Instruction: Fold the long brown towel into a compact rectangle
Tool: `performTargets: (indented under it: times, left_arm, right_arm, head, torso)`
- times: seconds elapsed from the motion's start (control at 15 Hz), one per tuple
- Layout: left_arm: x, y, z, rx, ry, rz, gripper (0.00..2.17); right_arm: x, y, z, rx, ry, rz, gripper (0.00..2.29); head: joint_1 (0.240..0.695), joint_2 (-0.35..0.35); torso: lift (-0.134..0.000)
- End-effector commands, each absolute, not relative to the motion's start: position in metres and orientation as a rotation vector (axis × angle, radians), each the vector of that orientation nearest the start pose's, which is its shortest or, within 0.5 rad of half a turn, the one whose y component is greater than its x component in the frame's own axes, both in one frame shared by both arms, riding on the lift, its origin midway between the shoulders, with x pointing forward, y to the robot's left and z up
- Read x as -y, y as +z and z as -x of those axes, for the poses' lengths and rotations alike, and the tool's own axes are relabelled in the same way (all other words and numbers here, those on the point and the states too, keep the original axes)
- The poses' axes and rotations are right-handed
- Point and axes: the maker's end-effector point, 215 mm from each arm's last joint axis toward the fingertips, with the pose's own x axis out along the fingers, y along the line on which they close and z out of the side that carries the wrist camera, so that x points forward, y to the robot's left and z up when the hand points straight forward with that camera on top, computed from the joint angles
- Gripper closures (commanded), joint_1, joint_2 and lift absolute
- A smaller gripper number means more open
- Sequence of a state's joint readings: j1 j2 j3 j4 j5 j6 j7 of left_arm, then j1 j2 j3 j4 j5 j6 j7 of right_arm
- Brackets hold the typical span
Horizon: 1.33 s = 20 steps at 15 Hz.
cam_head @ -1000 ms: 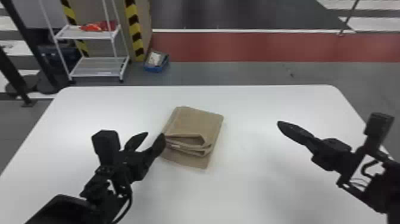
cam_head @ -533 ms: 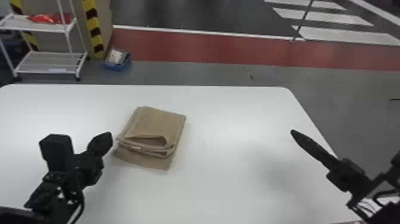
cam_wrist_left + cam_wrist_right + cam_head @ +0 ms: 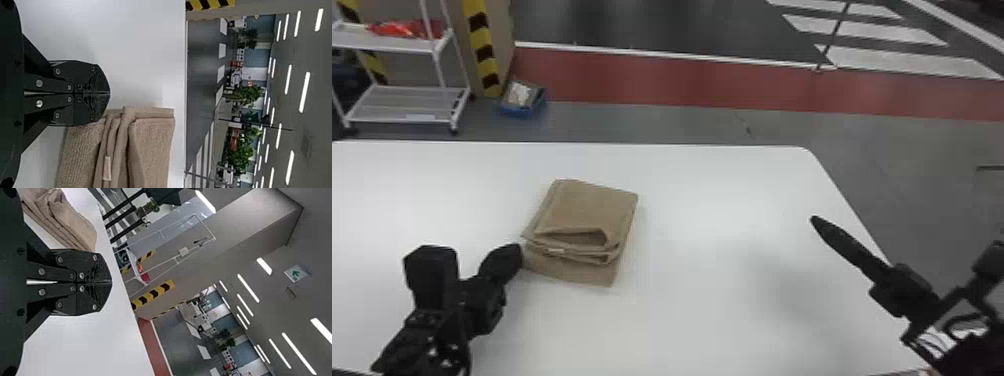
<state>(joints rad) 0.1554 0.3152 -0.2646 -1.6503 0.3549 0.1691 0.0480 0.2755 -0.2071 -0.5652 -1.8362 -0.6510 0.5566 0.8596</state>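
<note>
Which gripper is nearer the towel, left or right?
The left gripper: its tip is right by the left side of the brown towel. The right gripper is well off, toward the right edge of the table.

Bright, diffuse light whitens the table (image 3: pixel 712 200). A soft grey shadow lies between the grippers, nearer the right gripper (image 3: pixel 816 222); a fainter one sits beside the left gripper (image 3: pixel 515 251), whose screws (image 3: pixel 38 103) glint. Far beyond both, ceiling strips (image 3: pixel 305 92) glare white. The towel (image 3: pixel 587 207) has darker hollows in its folds.
</note>
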Motion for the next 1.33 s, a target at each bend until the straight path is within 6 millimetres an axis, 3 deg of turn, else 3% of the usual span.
performTargets:
  times: [0.0,0.27,0.4,0.47,0.53,0.6,0.67,0.73,0.8,1.0,1.13,1.27]
  left_arm:
    - [-0.16,-0.474,-0.497,-0.354,-0.261,0.049,2.06]
    - [-0.134,-0.463,-0.478,-0.362,-0.316,0.083,2.06]
    - [-0.134,-0.459,-0.48,-0.357,-0.303,0.08,2.05]
    - [-0.145,-0.449,-0.487,-0.334,-0.276,0.078,1.89]
    - [-0.157,-0.429,-0.495,-0.273,-0.243,0.081,1.61]
    - [-0.17,-0.402,-0.502,-0.201,-0.196,0.083,1.15]
    - [-0.182,-0.38,-0.504,-0.153,-0.166,0.082,0.47]
    - [-0.185,-0.354,-0.506,-0.105,-0.156,0.075,0.08]
    - [-0.185,-0.332,-0.507,-0.065,-0.14,0.072,0.06]
    - [-0.195,-0.291,-0.501,0.016,-0.099,0.027,0.07]
    - [-0.194,-0.285,-0.496,0.028,-0.087,0.02,0.07]
    - [-0.193,-0.302,-0.489,-0.013,-0.085,0.01,0.07]
  right_arm:
    - [0.361,-0.332,-0.444,-0.137,0.486,-0.519,2.04]
    - [0.365,-0.335,-0.443,-0.134,0.479,-0.525,2.04]
    - [0.361,-0.333,-0.442,-0.123,0.485,-0.534,2.03]
    - [0.358,-0.324,-0.444,-0.101,0.493,-0.513,1.88]
    - [0.351,-0.315,-0.447,-0.073,0.503,-0.479,1.64]
    - [0.339,-0.313,-0.452,-0.071,0.512,-0.441,1.27]
    - [0.329,-0.313,-0.459,-0.074,0.512,-0.404,0.92]
    - [0.318,-0.311,-0.471,-0.081,0.508,-0.361,0.53]
    - [0.302,-0.311,-0.483,-0.09,0.515,-0.332,0.27]
    - [0.269,-0.313,-0.512,-0.126,0.475,-0.219,0.16]
    - [0.258,-0.329,-0.521,-0.184,0.37,-0.169,0.12]
    - [0.239,-0.339,-0.515,-0.197,0.292,-0.094,0.12]
  head:
    - [0.695,-0.202]
    - [0.695,-0.249]
    - [0.695,-0.268]
    - [0.695,-0.272]
    - [0.695,-0.272]
    - [0.695,-0.255]
    - [0.695,-0.236]
    - [0.695,-0.216]
    - [0.695,-0.194]
    - [0.695,-0.125]
    - [0.695,-0.1]
    - [0.695,-0.089]
  torso:
    - [-0.123]
    - [-0.123]
    - [-0.123]
    - [-0.123]
    - [-0.123]
    - [-0.123]
    - [-0.123]
    - [-0.123]
    - [-0.123]
    - [-0.123]
    - [-0.123]
    - [-0.123]
